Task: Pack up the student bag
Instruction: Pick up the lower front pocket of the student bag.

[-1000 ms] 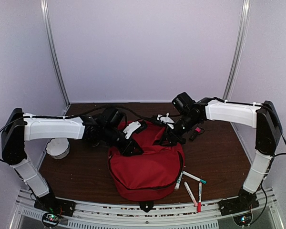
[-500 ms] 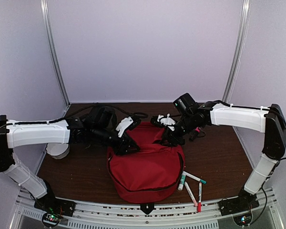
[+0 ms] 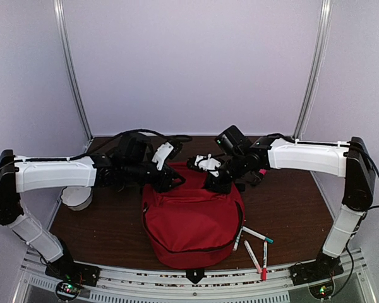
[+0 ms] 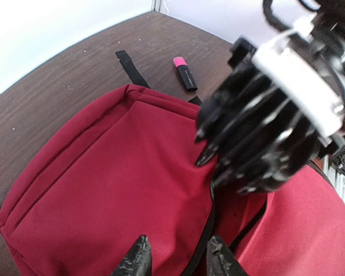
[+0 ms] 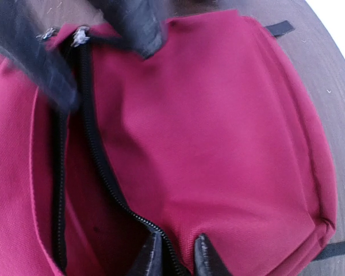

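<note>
Moved: since a second ago the left tool (image 3: 168, 181) has pulled back towards the far left corner of the bag (image 3: 192, 218), and the right tool (image 3: 213, 184) has slid left over the bag's top while its jaws narrowed. The bag and pens have stayed put.
Table (image 3: 290, 202): dark wood grain, walled in by pale panels.
Bag: red, lying flat at the middle of the table near the front edge, with its black zip partly undone at the far end.
Left tool: fingers stand part-way apart on either side of the zip line. I cannot tell whether they pinch it.
Right tool: jaws are drawn close on the zip edge, nipping the cloth.
Wrist views only: the open zip, and each tool seen from the other side, close above the opening.
Top view only: a white tub (image 3: 76, 197) left of the bag, half under the left arm.
Pens (image 3: 258, 235): a loose handful just right of the bag.
Highlighter (image 4: 185, 73): pink and black, right of the bag's far part, beside a black strap (image 4: 131, 66).
</note>
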Available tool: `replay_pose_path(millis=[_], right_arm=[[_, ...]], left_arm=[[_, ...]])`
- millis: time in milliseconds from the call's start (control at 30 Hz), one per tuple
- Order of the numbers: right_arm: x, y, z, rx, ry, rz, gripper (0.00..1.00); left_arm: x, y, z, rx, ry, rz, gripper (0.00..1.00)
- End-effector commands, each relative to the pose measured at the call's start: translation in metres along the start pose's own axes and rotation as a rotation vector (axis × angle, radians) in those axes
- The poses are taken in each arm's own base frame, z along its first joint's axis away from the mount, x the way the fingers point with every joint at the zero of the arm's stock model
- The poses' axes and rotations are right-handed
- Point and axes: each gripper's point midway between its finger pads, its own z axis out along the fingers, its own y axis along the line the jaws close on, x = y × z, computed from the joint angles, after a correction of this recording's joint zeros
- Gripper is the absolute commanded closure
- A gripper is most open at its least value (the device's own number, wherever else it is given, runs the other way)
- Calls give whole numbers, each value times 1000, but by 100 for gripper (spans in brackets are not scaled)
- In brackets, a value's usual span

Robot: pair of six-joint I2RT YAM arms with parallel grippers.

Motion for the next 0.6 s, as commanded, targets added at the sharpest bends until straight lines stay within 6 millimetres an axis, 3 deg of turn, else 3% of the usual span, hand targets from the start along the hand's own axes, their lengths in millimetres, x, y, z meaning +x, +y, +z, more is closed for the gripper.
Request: replay_pose_path(millis=[0, 233, 567], right_arm=[[-30, -28, -19, 130, -86, 68, 84], [-56, -43, -38, 175, -183, 134, 92], [-79, -42, -59, 136, -285, 193, 96]], left_arm=[[-11, 2, 8, 6, -46, 11, 65], [-8, -5, 4, -32, -91, 116, 55], [-10, -8, 16, -141, -85, 226, 53]])
